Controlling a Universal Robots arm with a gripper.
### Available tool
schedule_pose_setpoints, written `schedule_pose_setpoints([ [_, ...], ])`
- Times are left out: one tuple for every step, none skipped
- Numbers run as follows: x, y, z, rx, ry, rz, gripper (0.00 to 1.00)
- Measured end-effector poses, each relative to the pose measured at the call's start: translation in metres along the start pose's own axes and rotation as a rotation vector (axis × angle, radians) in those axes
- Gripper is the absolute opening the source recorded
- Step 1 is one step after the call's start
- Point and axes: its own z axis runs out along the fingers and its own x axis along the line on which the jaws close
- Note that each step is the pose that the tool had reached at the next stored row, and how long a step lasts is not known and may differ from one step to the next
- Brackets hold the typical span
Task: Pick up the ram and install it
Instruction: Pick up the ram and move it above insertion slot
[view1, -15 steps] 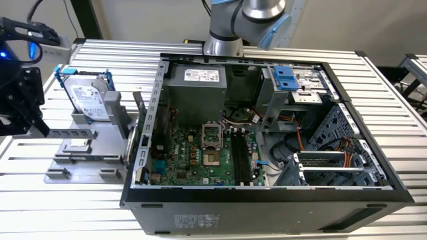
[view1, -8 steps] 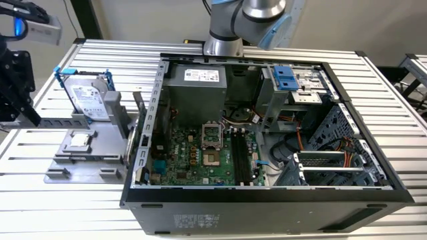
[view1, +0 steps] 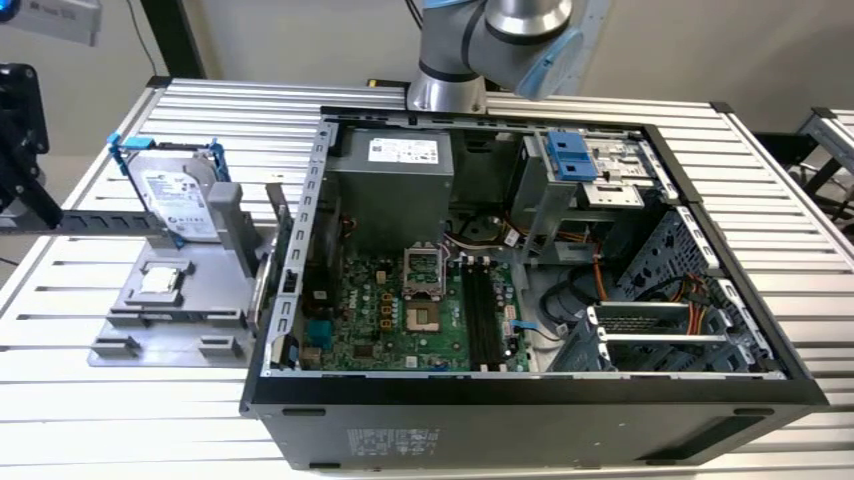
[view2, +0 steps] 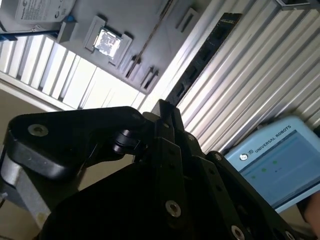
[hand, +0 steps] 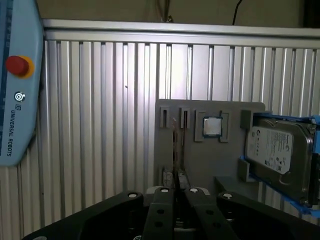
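The ram (view1: 279, 225) is a thin dark stick held up in my gripper, out of the grey holder (view1: 160, 310), on the exterior view's left. It appears as a long dark strip (view2: 200, 62) in the second wrist view and edge-on (hand: 175, 145) in the first wrist view. My gripper (hand: 176, 192) hangs well above the holder, its dark fingers (view2: 165, 125) closed on the ram. The black memory slots (view1: 483, 315) lie on the green motherboard inside the case.
The holder carries a silver hard drive (view1: 180, 195) in a blue bracket and a small square CPU chip (view1: 163, 280). The case walls (view1: 534, 395) rise around the motherboard. A blue teach pendant (view2: 275, 160) lies on the slatted table (view1: 80, 400).
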Motion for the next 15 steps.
schedule_pose_setpoints([
  [-0.0001,0.0,-0.002,-0.0001,0.0001,0.0,0.0],
  [-0.0001,0.0,-0.0024,0.0001,-0.0001,0.0,0.0],
  [-0.0001,0.0,-0.0023,0.0002,-0.0001,0.0,0.0],
  [-0.0001,0.0,-0.0024,0.0003,-0.0003,0.0,0.0],
  [-0.0001,0.0,-0.0023,0.0003,-0.0004,0.0,0.0],
  [-0.0001,0.0,-0.0024,0.0002,-0.0004,0.0,0.0],
  [-0.0001,-0.0001,-0.0025,0.0,-0.0003,0.0,0.0],
  [0.0,-0.0011,-0.0027,-0.0002,-0.0002,0.0,0.0],
  [-0.0001,-0.0035,-0.0027,-0.0002,-0.0002,0.0,0.0],
  [0.0,-0.007,-0.0026,0.0,-0.0003,0.0,0.0],
  [0.0,-0.0106,-0.0025,0.0,-0.0003,0.0,0.0],
  [0.0,-0.0146,-0.0025,0.0,-0.0004,0.0,0.0],
  [0.0,-0.0186,-0.0026,0.0,-0.0004,0.0,0.0],
  [0.0,-0.0224,-0.0026,0.0,-0.0003,0.0,0.0],
  [0.0,-0.0265,-0.0027,0.0,-0.0003,0.0,0.0],
])
